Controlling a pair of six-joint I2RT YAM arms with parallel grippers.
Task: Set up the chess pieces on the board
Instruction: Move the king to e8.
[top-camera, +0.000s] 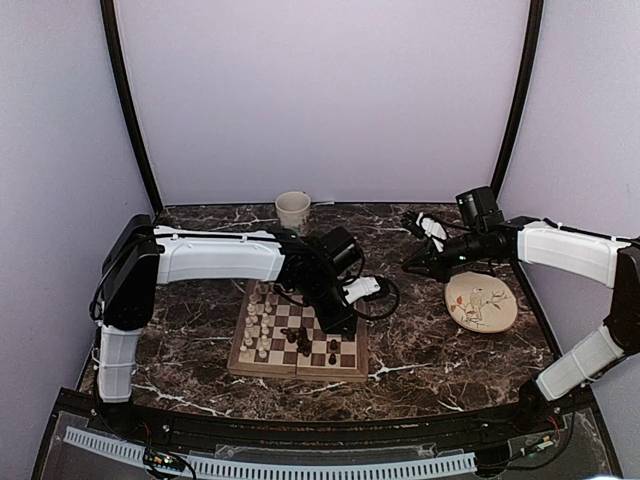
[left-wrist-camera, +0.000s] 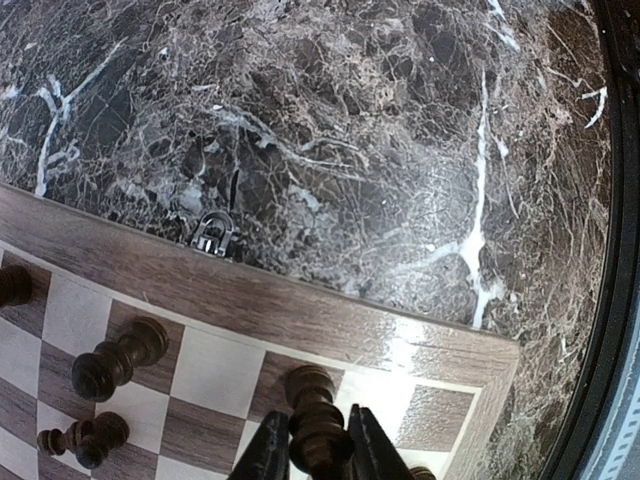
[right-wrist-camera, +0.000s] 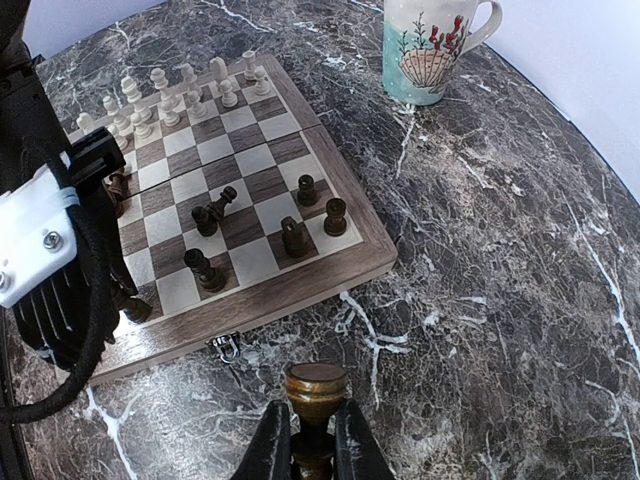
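1. While the left arm stretches over the chessboard (top-camera: 290, 374), I see the left gripper (left-wrist-camera: 318, 452) closing around a dark piece (left-wrist-camera: 312, 420). The piece stands on a square just inside the border, near a corner.
2. My right gripper (right-wrist-camera: 313, 440) is clamped round a brown piece (right-wrist-camera: 316, 388) over the marble table (right-wrist-camera: 520, 260). It is off the board at about its 2 o'clock in the top view. That piece is held clear of the marble.
3. From above, the cream-white pieces (top-camera: 260, 325) stand in two rows along the board's 9 o'clock edge.
4. The other dark pieces (right-wrist-camera: 293, 237) are scattered across the middle and the 3 o'clock half. Most are upright, but the left wrist view shows one toppled piece (left-wrist-camera: 115, 362) lying on its side.
5. A shell-printed cup (right-wrist-camera: 430, 45) sits at the board's 12 o'clock, well apart from it.
6. A round cream plate (top-camera: 481, 302) lies at the board's 3 o'clock, beneath the right arm.
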